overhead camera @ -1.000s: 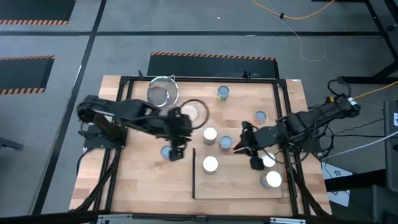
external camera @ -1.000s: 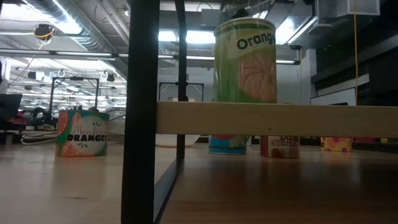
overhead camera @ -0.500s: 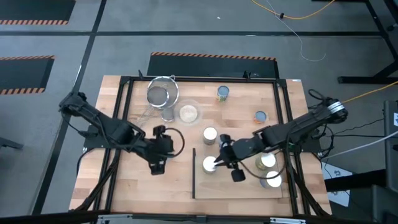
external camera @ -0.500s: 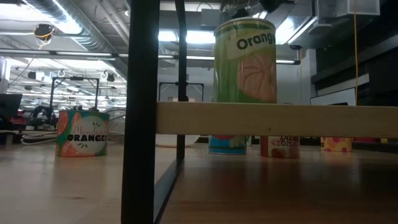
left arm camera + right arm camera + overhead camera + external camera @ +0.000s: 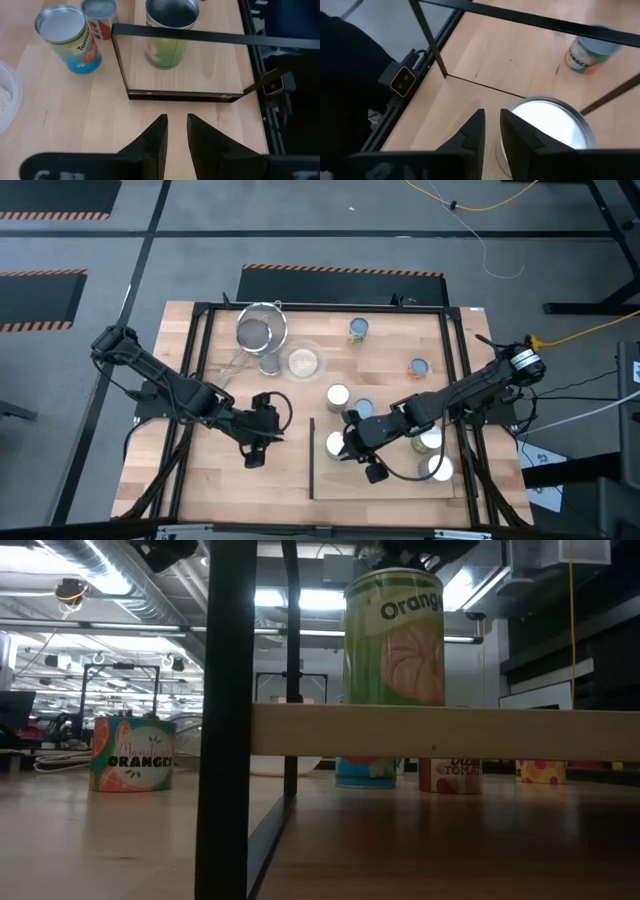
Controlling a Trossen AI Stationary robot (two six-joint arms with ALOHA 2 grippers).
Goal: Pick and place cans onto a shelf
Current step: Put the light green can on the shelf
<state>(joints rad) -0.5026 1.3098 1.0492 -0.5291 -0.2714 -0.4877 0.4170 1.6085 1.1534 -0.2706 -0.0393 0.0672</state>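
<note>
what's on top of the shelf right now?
High view shows three cans on the shelf: one by its dark upright, partly under the right gripper, and two near the far end. The right arm covers part of the panel, so more could be hidden.

Seen from above: wooden table (image 5: pixel 220 480) with a shelf (image 5: pixel 395 485) at its near right, dark upright edge (image 5: pixel 311 458) on the left side. Left gripper (image 5: pixel 254 456) over bare tabletop just left of that edge — nothing in it. Right gripper (image 5: pixel 352 450) at a silver-topped can (image 5: pixel 335 444) on the shelf's left end, partly covering it. Two more pale-topped cans (image 5: pixel 431 439) (image 5: pixel 440 468) on the shelf's right part. Off the shelf: one can (image 5: pixel 338 395) and a blue-topped one (image 5: pixel 364 409) just right of it, another (image 5: pixel 419 367) farther right, one (image 5: pixel 358 330) near the far edge. Strainer (image 5: pixel 261 330) and bowl (image 5: pixel 303 361) at far left-centre — close together.
</note>
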